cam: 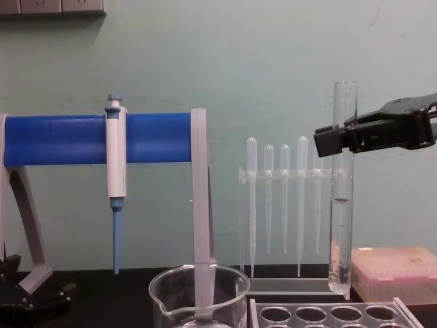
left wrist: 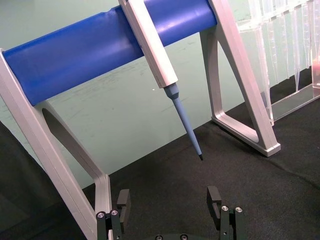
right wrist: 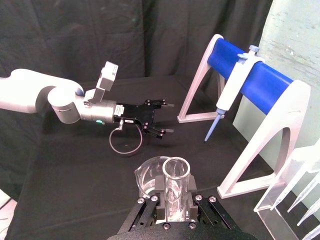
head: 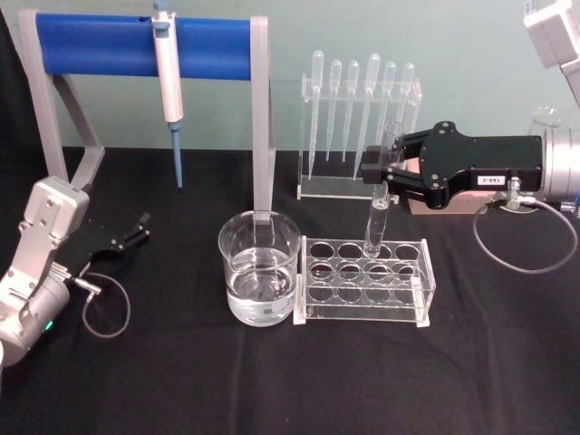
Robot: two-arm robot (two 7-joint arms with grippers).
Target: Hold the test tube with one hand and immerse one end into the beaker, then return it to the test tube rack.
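In the head view the bare black table (head: 272, 381) runs open across the whole lower frame, and a wide gap lies between the left gripper (head: 136, 231) at the left edge and the beaker (head: 259, 267) at centre. The beaker, partly filled with clear liquid, stands just beside the left end of the rack (head: 362, 311). Behind them the upper frame is crowded. The blue bar stand (head: 100, 45) with its hanging pipettor (head: 168, 82) is at upper left. The pipette stand (head: 358, 109) is at upper centre.

The right gripper (head: 381, 172) reaches in from the right edge at mid height, its fingers pinching the test tube (head: 376, 217) near its open top. The tube hangs upright over the rack's back row. In the chest view its round bottom (cam: 341, 283) sits just above the rack's top plate and apart from it, at the right of the frame. The right wrist view looks down the tube's mouth (right wrist: 176, 172), held between both pads, with the beaker's rim just behind it.

The left gripper rests low on the table with its fingers (left wrist: 214, 197) spread wide, holding nothing.
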